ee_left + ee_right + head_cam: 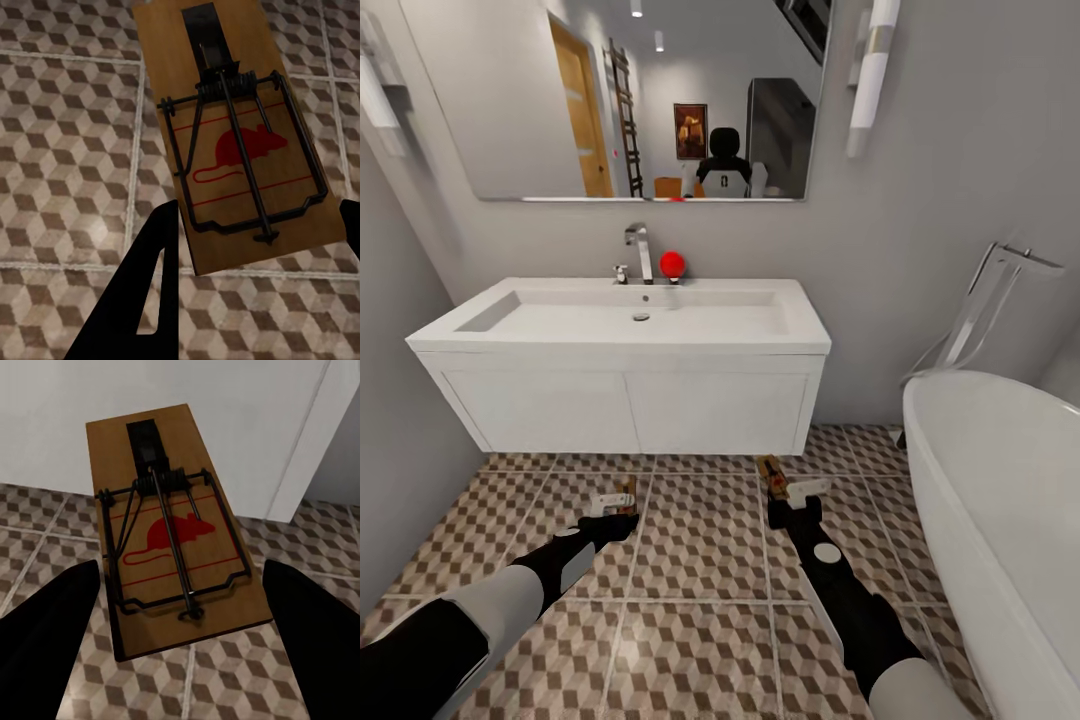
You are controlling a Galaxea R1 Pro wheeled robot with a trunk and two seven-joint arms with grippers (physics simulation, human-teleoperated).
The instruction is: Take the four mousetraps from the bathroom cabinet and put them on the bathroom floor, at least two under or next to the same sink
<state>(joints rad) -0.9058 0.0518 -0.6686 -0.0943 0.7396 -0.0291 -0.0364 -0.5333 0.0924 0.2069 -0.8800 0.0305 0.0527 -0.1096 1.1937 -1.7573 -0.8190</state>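
I have both arms stretched low over the floor in front of the sink, the head camera looking down at the cube-patterned tiles.

Left gripper: its black fingers sit either side of a mousetrap, one finger edge against the slab's side. From the left wrist camera the trap shows its wooden face, red mouse print and dark wire spring, with tiles behind it. I read the pincer as clamped on this left trap; in the head view it sits at the gripper tip, just in front of the vanity's lower edge, left of centre. I cannot tell whether it touches the tiles.

Right gripper: the right wrist camera shows the fingers on either side of the second trap, close up against its edges. That slab looks tilted, its far end toward the white vanity front. I cannot tell whether the pincer grips it. In the head view this right trap lies just beyond the gripper, below the vanity's right corner.

Tub stands at the right. A red ball sits on the basin ledge beside the tap. Mirror hangs above.
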